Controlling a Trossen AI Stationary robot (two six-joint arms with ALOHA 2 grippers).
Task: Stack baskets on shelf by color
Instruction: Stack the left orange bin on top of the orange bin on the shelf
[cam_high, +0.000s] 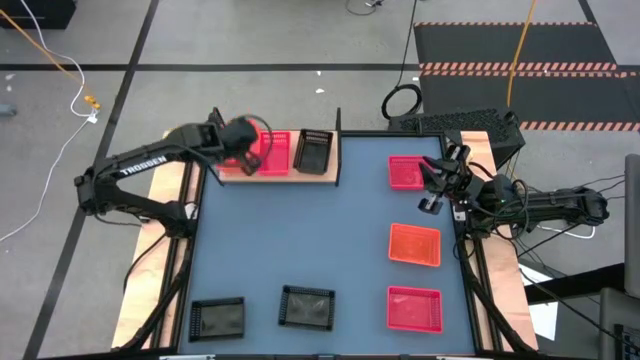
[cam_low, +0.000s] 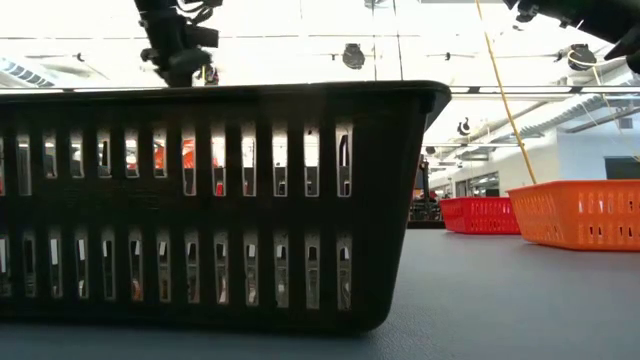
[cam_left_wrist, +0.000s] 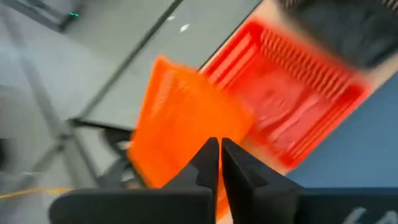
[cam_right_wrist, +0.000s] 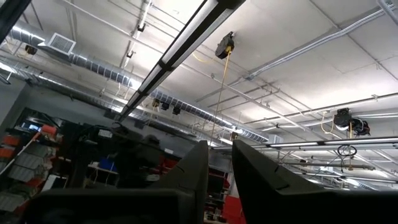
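The left pincer (cam_high: 243, 140) was over the left end of the shelf (cam_high: 325, 176), at the table's far left corner. In the left wrist view its fingers (cam_left_wrist: 231, 163) were pressed nearly together, pinching the rim of an orange basket (cam_left_wrist: 180, 121) that hung tilted over a red basket (cam_left_wrist: 292, 102) lying on the shelf board. The left arm (cam_high: 140, 168) reached in from the table's left edge, elbow bent, forearm running toward the shelf. White lettering on that forearm read "TROSSEN".

The right pincer (cam_high: 432, 190) was at the table's right edge, just beside the far pink basket (cam_high: 405, 172). It pointed upward: its wrist view showed ceiling, a wall and shelves of bins past the fingers (cam_right_wrist: 193, 168), which stood slightly apart with nothing between them. The right arm (cam_high: 540, 205) lay extended from beyond the right edge.

Basket count in the high view:
- On the shelf: one red basket and one black basket (cam_high: 313, 152) at the right end. The held orange one was largely hidden under the pincer there.
- Along the table's right edge: one pink at the far end, one orange (cam_high: 414, 244) in the middle, one pink (cam_high: 414, 308) at the near end.
- Along the table's near edge: two black, one at the left corner (cam_high: 217, 318) and one near the middle (cam_high: 307, 307).

The low view was largely filled by a black basket's slotted wall (cam_low: 200, 200).
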